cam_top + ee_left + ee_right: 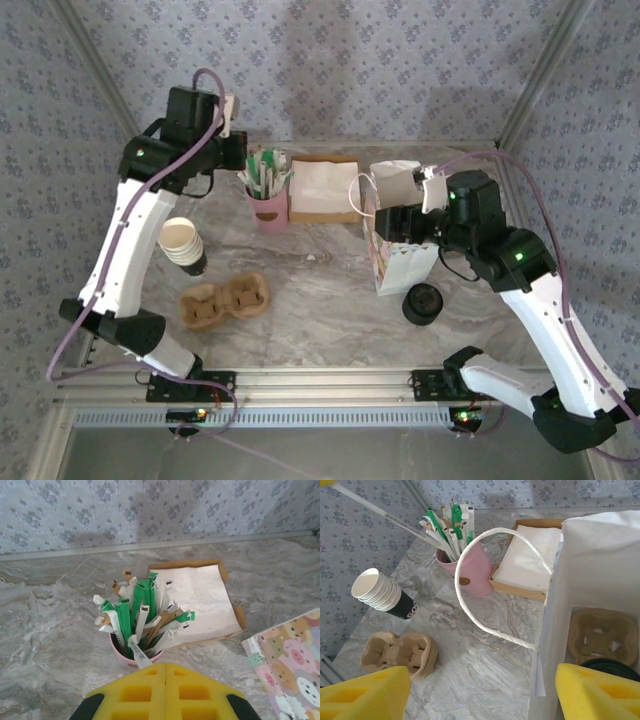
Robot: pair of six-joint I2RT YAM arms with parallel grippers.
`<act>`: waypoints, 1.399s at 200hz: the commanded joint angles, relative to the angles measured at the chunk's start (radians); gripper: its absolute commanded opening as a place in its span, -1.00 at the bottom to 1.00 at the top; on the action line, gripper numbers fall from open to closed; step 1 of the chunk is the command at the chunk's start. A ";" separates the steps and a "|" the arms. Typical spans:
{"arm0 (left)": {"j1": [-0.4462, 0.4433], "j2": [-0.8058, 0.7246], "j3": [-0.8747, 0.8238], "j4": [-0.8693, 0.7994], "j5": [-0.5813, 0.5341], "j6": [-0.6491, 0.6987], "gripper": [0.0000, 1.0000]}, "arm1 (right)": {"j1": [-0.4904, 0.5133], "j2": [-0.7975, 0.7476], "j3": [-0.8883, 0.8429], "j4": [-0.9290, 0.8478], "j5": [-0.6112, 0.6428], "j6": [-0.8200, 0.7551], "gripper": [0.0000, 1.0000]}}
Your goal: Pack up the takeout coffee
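A white paper bag (400, 262) with a cartoon print stands upright right of centre. Inside it lies a tan cardboard carrier (602, 637). Just below that curves a black lid rim, the takeout coffee (612, 664); its cup is hidden. My right gripper (482, 700) is open and straddles the bag's left wall, one yellow finger (365, 695) outside and the other over the bag's mouth. It holds nothing. My left gripper (166, 667) is shut on a thin white stick, its yellow pads pressed together just short of the pink cup (135, 657) of stirrers and sugar sticks.
A napkin box (322, 190) sits at the back beside the pink cup (267, 208). A stack of lidless cups (180, 243) stands upright at the left, with cardboard carriers (225, 300) in front of it. A squat black pile of lids (423, 303) stands by the bag.
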 commanded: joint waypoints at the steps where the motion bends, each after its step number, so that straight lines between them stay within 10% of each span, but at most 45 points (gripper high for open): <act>1: -0.005 -0.065 0.057 -0.041 0.018 -0.016 -1.00 | -0.010 -0.031 0.028 -0.029 0.044 0.011 0.57; 134: -0.006 -0.123 0.179 0.083 0.385 -0.109 -1.00 | -0.053 -0.093 0.090 -0.246 0.480 0.003 0.59; 280: -0.280 0.327 0.689 0.024 0.410 -0.128 -1.00 | -0.323 0.004 0.167 -0.499 0.047 -0.095 0.57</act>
